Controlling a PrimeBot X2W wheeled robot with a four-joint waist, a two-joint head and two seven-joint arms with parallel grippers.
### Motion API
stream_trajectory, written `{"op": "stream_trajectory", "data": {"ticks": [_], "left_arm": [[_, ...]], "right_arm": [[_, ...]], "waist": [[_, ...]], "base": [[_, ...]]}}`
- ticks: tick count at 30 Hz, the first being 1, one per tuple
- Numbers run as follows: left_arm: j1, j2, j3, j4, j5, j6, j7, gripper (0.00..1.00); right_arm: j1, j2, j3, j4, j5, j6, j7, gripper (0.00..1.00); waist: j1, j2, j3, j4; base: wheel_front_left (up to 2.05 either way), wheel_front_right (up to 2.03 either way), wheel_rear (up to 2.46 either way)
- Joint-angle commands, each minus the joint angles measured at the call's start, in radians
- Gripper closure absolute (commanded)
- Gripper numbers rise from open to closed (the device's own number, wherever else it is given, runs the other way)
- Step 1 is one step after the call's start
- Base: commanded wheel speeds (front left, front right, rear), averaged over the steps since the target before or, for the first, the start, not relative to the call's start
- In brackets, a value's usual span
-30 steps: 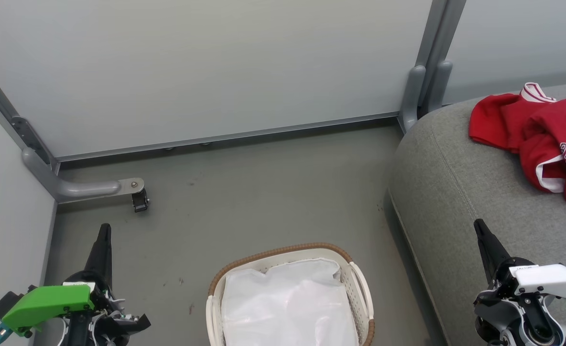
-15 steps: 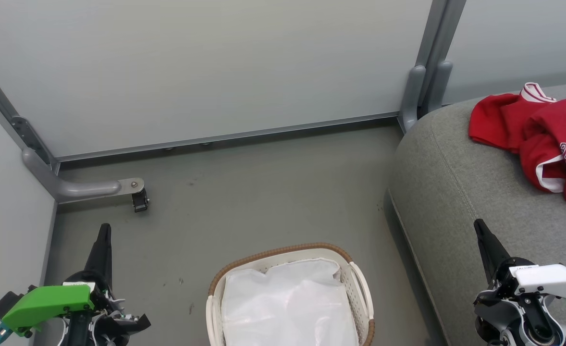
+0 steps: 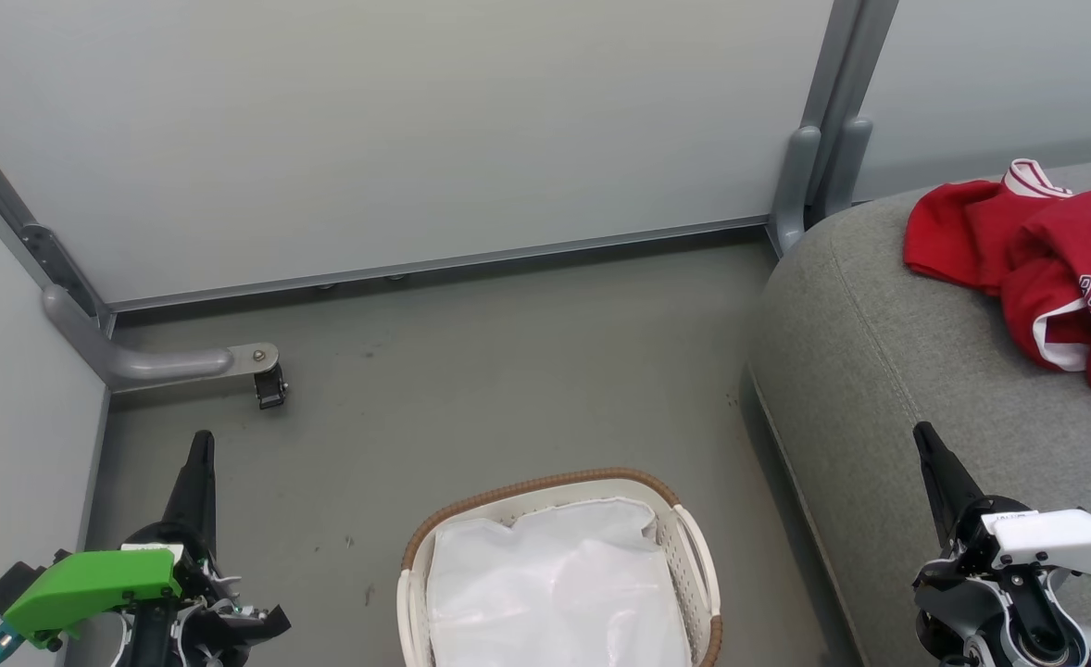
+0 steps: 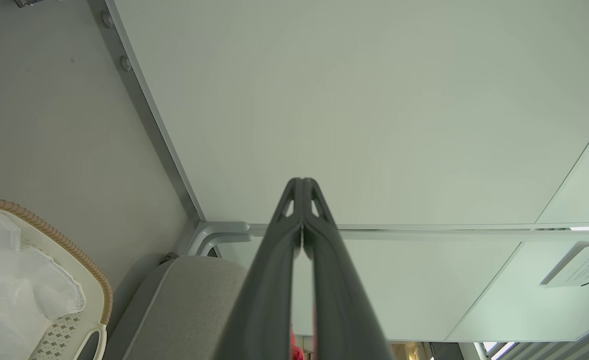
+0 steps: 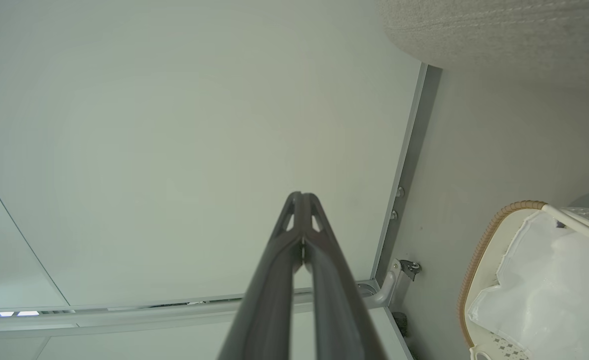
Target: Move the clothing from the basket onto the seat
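Observation:
The red clothing (image 3: 1036,264) with white trim and "BULLS" lettering lies crumpled on the grey seat (image 3: 888,352) at the right of the head view. The white basket (image 3: 694,556) with its brown woven rim stands on the floor at bottom centre, and only its white liner (image 3: 555,593) shows inside. My left gripper (image 3: 201,440) is at lower left, left of the basket, shut with nothing in it. My right gripper (image 3: 921,433) is at lower right over the seat's front part, shut and empty. The wrist views show the fingertips (image 4: 302,182) (image 5: 302,196) pressed together.
Pale partition walls (image 3: 416,130) close off the back and left. A grey metal foot with a caster (image 3: 268,387) juts onto the floor at left, and a grey post (image 3: 819,157) stands at the seat's back corner. Bare grey floor (image 3: 508,371) lies beyond the basket.

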Motion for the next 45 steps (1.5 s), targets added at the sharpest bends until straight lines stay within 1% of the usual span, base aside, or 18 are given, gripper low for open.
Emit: {"op": "stream_trajectory", "data": {"ticks": [1, 45], "left_arm": [[-0.011, 0.005, 0.002, -0.002, -0.004, -0.004, 0.003, 1.00], [-0.011, 0.005, 0.002, -0.002, -0.005, -0.004, 0.003, 1.00]], "right_arm": [[-0.008, -0.006, -0.002, -0.004, 0.004, 0.000, 0.003, 1.00], [-0.008, -0.006, -0.002, -0.004, 0.004, 0.000, 0.003, 1.00]], "waist": [[0.0000, 0.0000, 0.000, 0.000], [0.0000, 0.0000, 0.000, 0.000]], "base": [[0.00, 0.00, 0.00], [0.00, 0.00, 0.00]]}}
